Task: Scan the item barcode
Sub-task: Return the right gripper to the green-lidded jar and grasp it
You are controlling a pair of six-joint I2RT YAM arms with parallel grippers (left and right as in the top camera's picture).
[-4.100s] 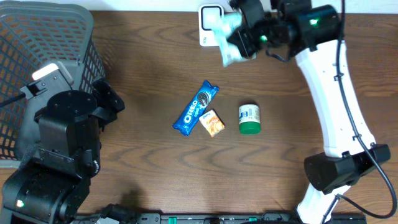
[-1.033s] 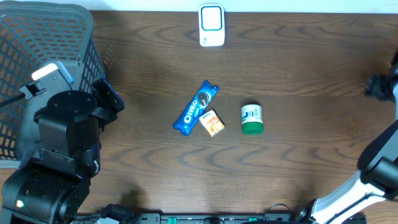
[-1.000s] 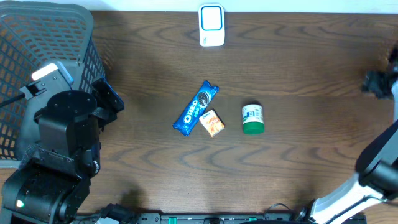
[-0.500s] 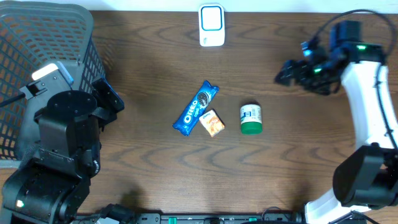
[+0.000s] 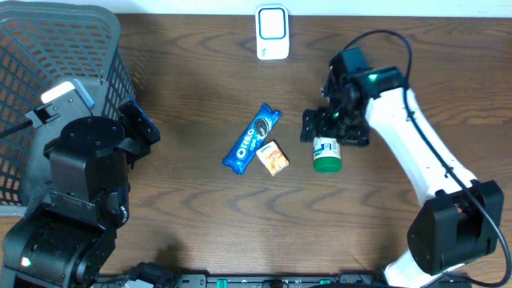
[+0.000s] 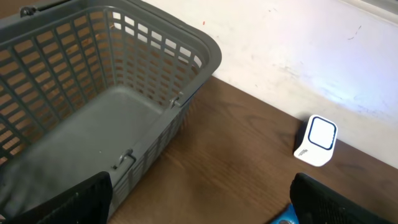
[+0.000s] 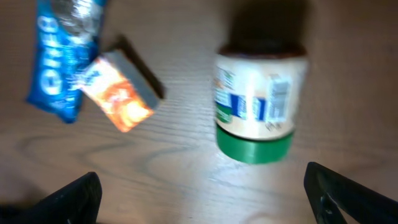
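A white barcode scanner [image 5: 272, 32] stands at the table's far edge, and it also shows in the left wrist view [image 6: 316, 140]. A green-lidded jar [image 5: 324, 156] lies on its side mid-table, its label with a barcode facing up [image 7: 260, 109]. My right gripper [image 5: 329, 130] hovers open just above the jar, with nothing between its fingers [image 7: 211, 202]. A blue Oreo pack [image 5: 252, 138] and a small orange box [image 5: 274, 158] lie left of the jar. My left gripper [image 6: 199, 202] stands open and empty beside the basket.
A grey mesh basket [image 5: 48, 64] fills the left end of the table; in the left wrist view its bottom [image 6: 81, 124] holds nothing. In the right wrist view the Oreo pack [image 7: 62, 59] and the orange box [image 7: 118, 93] lie left of the jar.
My right arm has swung in from the table's far right edge to a spot over the jar. The packet it held at the scanner earlier is gone from view. The left arm has not moved.
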